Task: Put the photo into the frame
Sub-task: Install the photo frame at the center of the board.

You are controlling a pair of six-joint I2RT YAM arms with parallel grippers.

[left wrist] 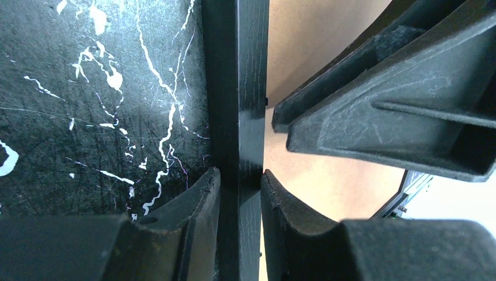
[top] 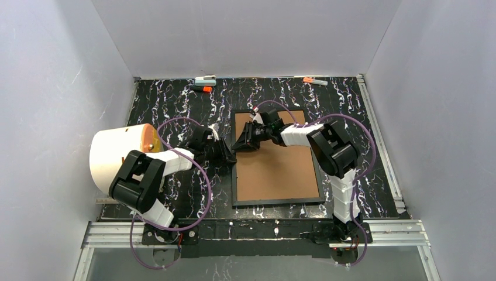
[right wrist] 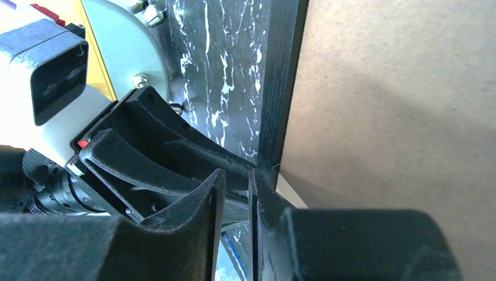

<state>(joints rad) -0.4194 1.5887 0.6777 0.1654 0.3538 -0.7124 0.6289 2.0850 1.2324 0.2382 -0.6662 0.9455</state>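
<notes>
The frame [top: 278, 202] lay flat on the black marbled counter [top: 175, 105], with a brown backing board [top: 275, 170] lying inside its rails and covering the whole opening. No part of the print's face showed around the board.

The left pincer [left wrist: 240, 175] sat at the frame's left rail, about halfway along it, and was closed narrow on that rail. One finger [left wrist: 199, 199] pressed the rail's outer side above the counter, and the other pressed its inner side above the board.

The right pincer [right wrist: 237, 181] was at the same rail, a little farther toward the frame's far end and just beside the left pincer. It reached in from over the board, with its tips at the rail's inner edge. Its jaws stood narrow with only a slim dark gap between them, and I could not tell whether anything was caught in that gap.

Left of the frame, well apart from it, stood a white drum [top: 114, 155] with an orange face. Beyond the frame's far rail, near the back wall, lay two pens with orange parts, one [top: 203, 89] toward the frame's left and one [top: 314, 81] toward its right.
</notes>
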